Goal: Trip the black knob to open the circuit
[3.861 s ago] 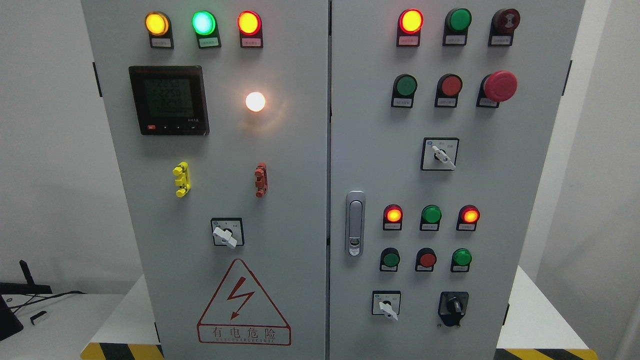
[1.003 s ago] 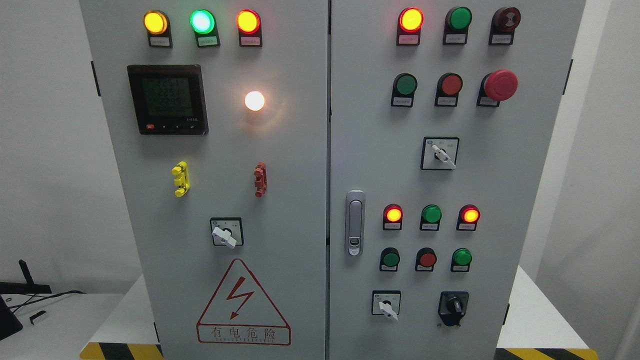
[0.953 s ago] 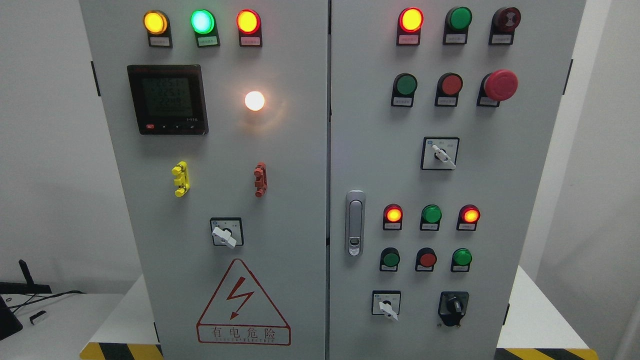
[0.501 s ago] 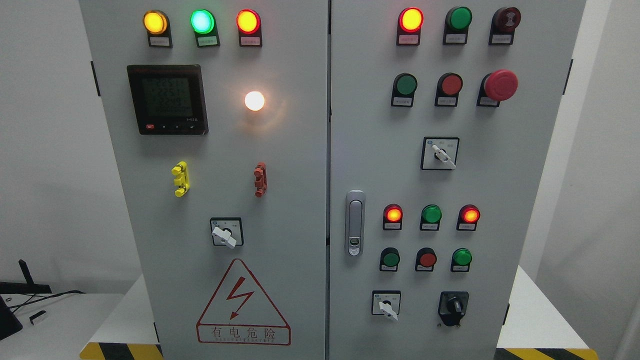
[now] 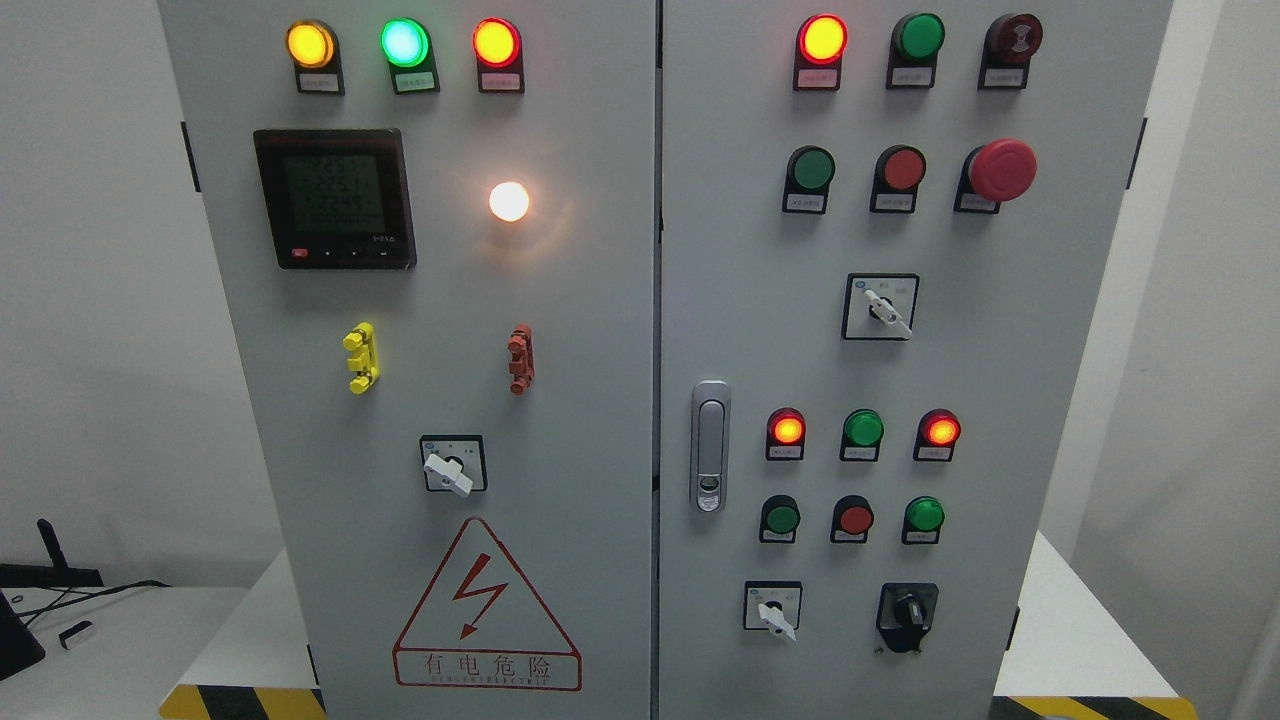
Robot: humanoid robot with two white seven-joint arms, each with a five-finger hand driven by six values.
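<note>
Honestly, nothing is happening on the task yet as far as the head view is showing. No robot hand is coming into the frame from either side, so whether the fingers are spread, curled or holding anything is impossible to say. The whole job looks like it's still ahead: reaching in, gripping, turning.

The black knob (image 5: 907,610) is sitting at the bottom right of the cabinet's right door (image 5: 1050,400), low on the panel, just right of a small white-handled selector switch (image 5: 772,608) and below the row of three small round buttons, closest to the green one (image 5: 924,515). It's looking like a chunky black rotary switch on a dark rounded plate, with a raised grip bar across the middle that's standing roughly upright. Something small is hanging under the plate, but it's too tiny to make out.

Lamps are glowing all over, including the red lamp (image 5: 822,39) at the top of that door and two red-orange ones (image 5: 787,428) mid-panel, so the circuit is probably still live, judging by that. The other white selector switches are pointing down-right and aren't part of this.
</note>
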